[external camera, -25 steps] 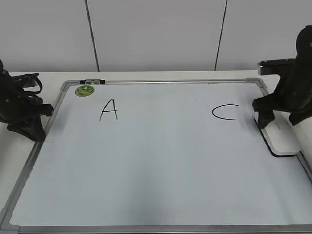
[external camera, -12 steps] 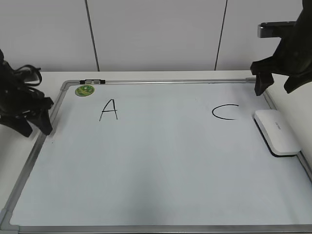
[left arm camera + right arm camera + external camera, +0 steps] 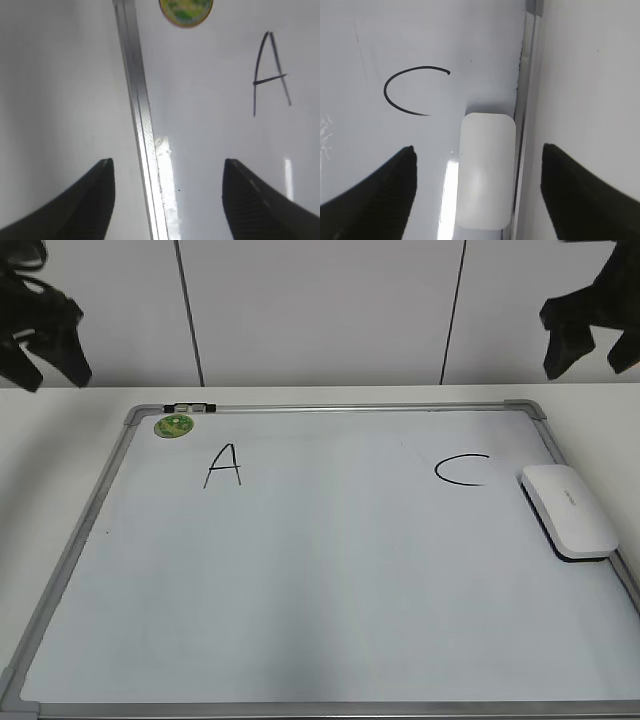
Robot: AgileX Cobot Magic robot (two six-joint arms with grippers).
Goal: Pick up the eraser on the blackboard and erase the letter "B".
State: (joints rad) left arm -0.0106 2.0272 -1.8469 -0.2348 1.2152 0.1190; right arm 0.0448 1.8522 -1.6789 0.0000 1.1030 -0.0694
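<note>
Here, a white dry-erase blackboard (image 3: 330, 580) with a grey metal frame lies flat on a pale table (image 3: 45, 510), its near half bare. Farther back, the white eraser (image 3: 568, 510) rests dark side down along the board's right edge, just beside the frame and just right of a hand-drawn "C" (image 3: 461, 470). An "A" (image 3: 223, 465) stands on the left side, and a round green magnet (image 3: 174, 425) sits in the far left corner next to a small black-and-white clip (image 3: 189, 407) on the frame. Between the "A" and the "C" the surface shows no letter "B". The left gripper (image 3: 167, 172) hangs above the board's left frame, jaws spread and empty. The right gripper (image 3: 477, 160) hangs above the eraser, jaws likewise wide apart, touching nothing.
</note>
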